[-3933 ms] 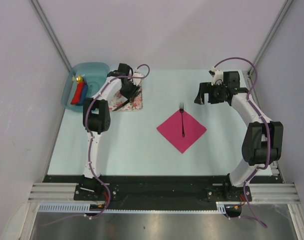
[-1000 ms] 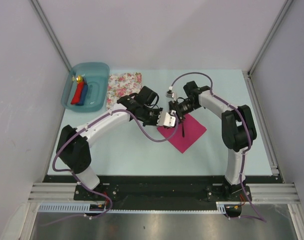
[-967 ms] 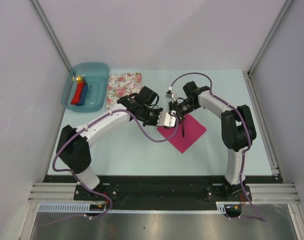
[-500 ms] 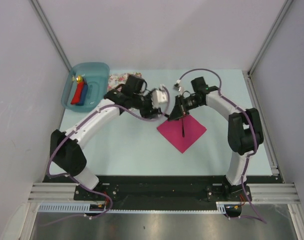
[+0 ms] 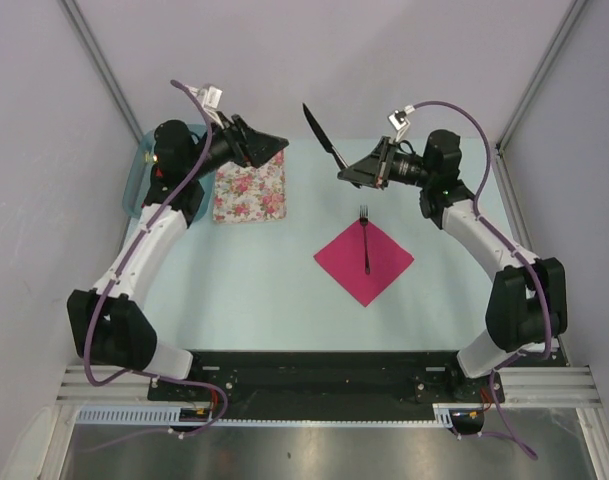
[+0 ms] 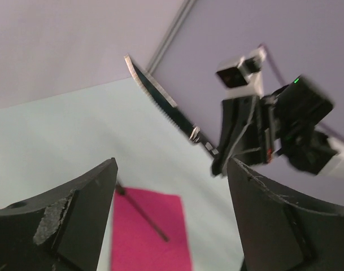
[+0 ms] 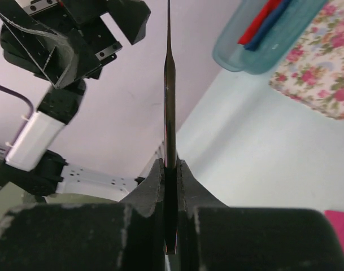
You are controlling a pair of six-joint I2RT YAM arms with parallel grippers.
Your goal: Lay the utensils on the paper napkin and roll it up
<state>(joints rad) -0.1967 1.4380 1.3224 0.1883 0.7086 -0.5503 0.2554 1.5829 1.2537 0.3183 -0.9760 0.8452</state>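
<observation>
the right gripper (image 5: 350,174), pinching the slim dark table knife (image 5: 322,135), should lay it beside the slim dark fork (image 5: 365,240) on the magenta paper napkin (image 5: 386,262); the left gripper (image 6: 170,165) is spread.

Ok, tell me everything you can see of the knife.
The knife is slim and dark and looks like glossy metal. The left wrist view shows a serrated edge along its blade. The right gripper is shut on its handle end, hiding part of the handle. It is held in the air, its blade slanting up and to the left in the top view. Only the gripper's fingers touch it, and it is clear of the napkin.
</observation>
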